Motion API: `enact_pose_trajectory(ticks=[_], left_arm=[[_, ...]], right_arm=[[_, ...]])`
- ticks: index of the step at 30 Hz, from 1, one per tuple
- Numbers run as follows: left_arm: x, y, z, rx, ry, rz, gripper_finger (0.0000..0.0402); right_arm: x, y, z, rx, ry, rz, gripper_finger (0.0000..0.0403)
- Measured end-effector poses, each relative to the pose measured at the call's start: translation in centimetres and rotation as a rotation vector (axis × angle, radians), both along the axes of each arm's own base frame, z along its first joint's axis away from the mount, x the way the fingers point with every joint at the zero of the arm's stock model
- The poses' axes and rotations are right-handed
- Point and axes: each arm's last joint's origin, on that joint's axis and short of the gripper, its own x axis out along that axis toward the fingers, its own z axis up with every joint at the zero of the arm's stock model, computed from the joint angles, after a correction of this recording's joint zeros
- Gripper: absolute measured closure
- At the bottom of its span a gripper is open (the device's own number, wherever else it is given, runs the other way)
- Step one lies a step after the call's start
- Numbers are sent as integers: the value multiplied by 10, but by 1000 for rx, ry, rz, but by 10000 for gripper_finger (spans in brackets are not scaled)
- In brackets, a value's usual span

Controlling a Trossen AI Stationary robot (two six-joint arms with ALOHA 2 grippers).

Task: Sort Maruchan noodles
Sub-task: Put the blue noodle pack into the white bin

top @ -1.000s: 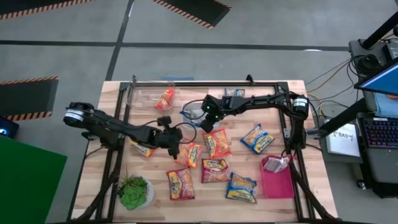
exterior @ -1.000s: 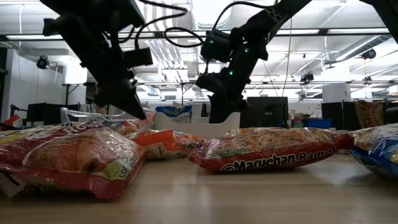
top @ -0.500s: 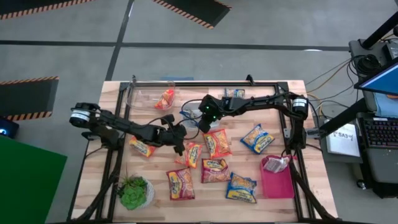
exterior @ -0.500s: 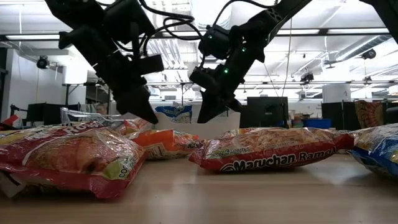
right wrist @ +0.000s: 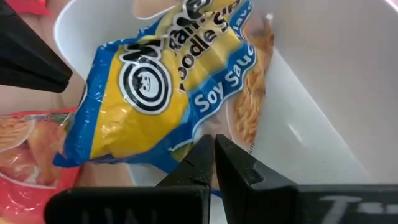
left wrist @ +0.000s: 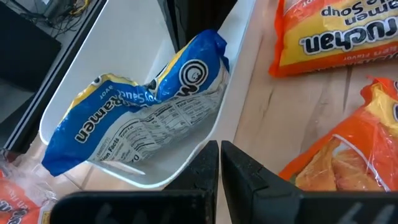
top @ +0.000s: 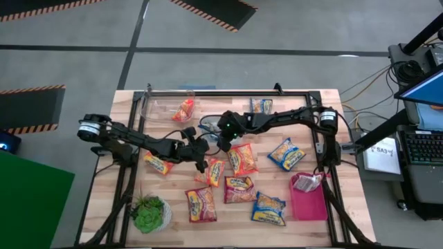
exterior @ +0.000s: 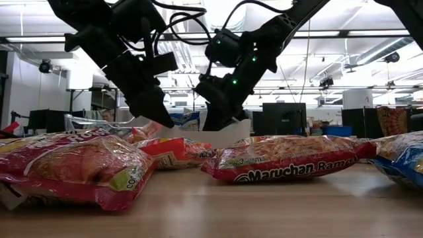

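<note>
A crinkly blue Maruchan packet [left wrist: 140, 118] lies slumped inside the white bin [left wrist: 81, 87], leaning on its wall. The left gripper [left wrist: 219, 163] hangs beside the bin's rim and the right gripper reaches down inside the bin, fingers pressed together, empty. Orange packets [top: 241, 159] lie scattered on the wooden counter [top: 311, 228]; one orange packet [top: 184, 110] sits in the clear bin [top: 154, 107].

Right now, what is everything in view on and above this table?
loose noodle packets: seven, five orange or red and two blue, mid-table
clear bin: one, far left, holds one orange packet
white bin: one, centre, holds one blue packet
far blue packet: one, far edge
pink bin: one, right
potted plant: one, green, near left
left tool: shut, by white bin
right tool: shut, inside white bin
</note>
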Motion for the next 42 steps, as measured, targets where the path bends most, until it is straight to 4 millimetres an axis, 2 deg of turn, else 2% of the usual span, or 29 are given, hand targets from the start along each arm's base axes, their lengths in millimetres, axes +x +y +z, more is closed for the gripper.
enact_pose_trajectory(ticks=[4,9,13,20,26,33,42], left_arm=[[-7,-3,1,-1,75,-19,401],[-24,-8,18,20,144,7,401],[-28,0,12,44,140,22,401],[-29,11,-9,56,52,49,401],[-24,9,-9,15,-49,25,402],[-21,8,-7,-15,-89,5,402],[-20,8,-5,-33,-109,-8,402]], right_arm=[[-1,2,7,14,-14,2,394],[-2,3,13,26,-24,4,394],[-2,3,12,17,-19,2,394],[-3,3,10,5,-9,1,394],[0,2,9,-1,-28,14,394],[8,9,15,98,-143,72,394],[12,12,24,99,-192,74,394]])
